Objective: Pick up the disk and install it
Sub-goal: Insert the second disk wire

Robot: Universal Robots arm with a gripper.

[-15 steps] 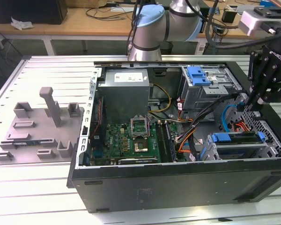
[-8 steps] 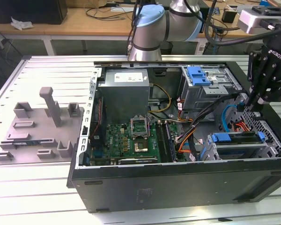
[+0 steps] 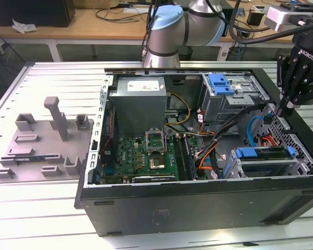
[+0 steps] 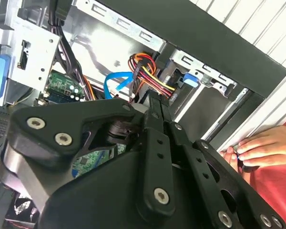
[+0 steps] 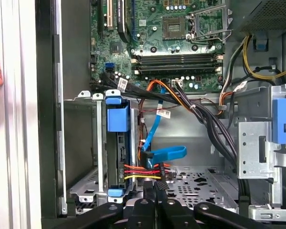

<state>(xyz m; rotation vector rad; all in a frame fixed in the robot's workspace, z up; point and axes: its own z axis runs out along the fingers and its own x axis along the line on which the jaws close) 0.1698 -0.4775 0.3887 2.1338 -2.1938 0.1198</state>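
First wrist view: blue-framed disk upright in bay.

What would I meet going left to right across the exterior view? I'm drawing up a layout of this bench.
Grey fixture plate → power supply → motherboard → blue latch piece on the metal drive cage → the disk in its blue carrier → gripper.
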